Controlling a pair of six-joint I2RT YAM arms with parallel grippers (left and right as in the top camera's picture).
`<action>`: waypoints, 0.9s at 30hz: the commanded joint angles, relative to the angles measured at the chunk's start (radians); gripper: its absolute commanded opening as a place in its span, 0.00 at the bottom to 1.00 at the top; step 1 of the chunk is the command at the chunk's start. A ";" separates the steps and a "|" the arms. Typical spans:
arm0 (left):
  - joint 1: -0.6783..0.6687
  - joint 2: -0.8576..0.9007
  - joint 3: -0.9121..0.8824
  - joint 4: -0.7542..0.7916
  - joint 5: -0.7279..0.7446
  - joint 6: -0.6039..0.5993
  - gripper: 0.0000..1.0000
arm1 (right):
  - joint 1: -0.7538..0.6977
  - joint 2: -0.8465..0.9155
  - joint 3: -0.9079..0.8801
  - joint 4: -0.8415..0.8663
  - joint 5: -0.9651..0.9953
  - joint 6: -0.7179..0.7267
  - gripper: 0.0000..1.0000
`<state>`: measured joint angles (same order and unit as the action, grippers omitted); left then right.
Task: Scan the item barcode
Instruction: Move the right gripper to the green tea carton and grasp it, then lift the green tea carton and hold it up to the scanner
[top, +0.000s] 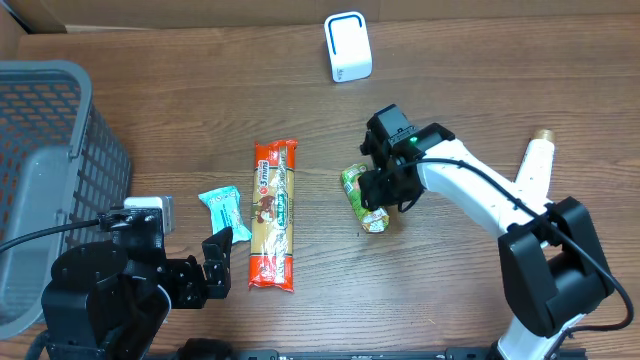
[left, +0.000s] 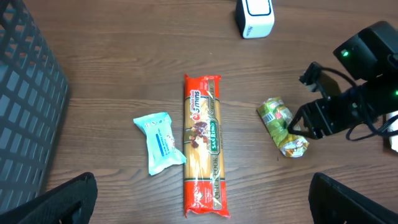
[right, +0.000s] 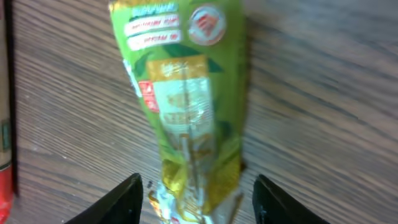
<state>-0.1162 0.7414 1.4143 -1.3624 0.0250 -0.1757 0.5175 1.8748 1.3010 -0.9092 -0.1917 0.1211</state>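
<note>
1. Worktop (top: 480, 80): brown wood. Its far edge runs along the top of the overhead view. Wide bare wood lies at far centre and far right, with narrower bare strips between the goods.
2. Basket (top: 40, 150): grey mesh, at the left edge, well apart from all the goods.
3. Right arm (top: 480, 195): white. It reaches in from the near right corner, bent toward the centre, with its black wrist tipped down over the green packet.
4. Left arm (top: 100, 300): black, low at the near left, pointing right.
5. Pasta packet (top: 273, 215): red, lying flat, long axis near to far.
6. Green packet (top: 358, 190): at centre, right of the pasta and apart from it. The right jaws stand parted astride its crimped end, not squeezing it.
7. Wipes packet (top: 222, 208): pale blue, just left of the pasta. The left jaws are spread wide, holding nothing, near it.
8. White box (top: 347, 47): upright at the far edge.
</note>
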 joint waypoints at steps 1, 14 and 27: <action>0.004 -0.002 0.006 0.001 -0.006 0.019 1.00 | 0.012 -0.014 -0.056 0.016 -0.016 -0.013 0.59; 0.004 -0.002 0.006 0.001 -0.006 0.019 1.00 | 0.010 -0.014 -0.148 0.076 -0.012 0.018 0.26; 0.004 -0.002 0.006 0.001 -0.006 0.019 1.00 | -0.070 -0.023 0.046 -0.119 -0.508 -0.201 0.04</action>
<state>-0.1162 0.7414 1.4143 -1.3624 0.0250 -0.1757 0.4957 1.8656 1.2346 -0.9970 -0.4110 0.0826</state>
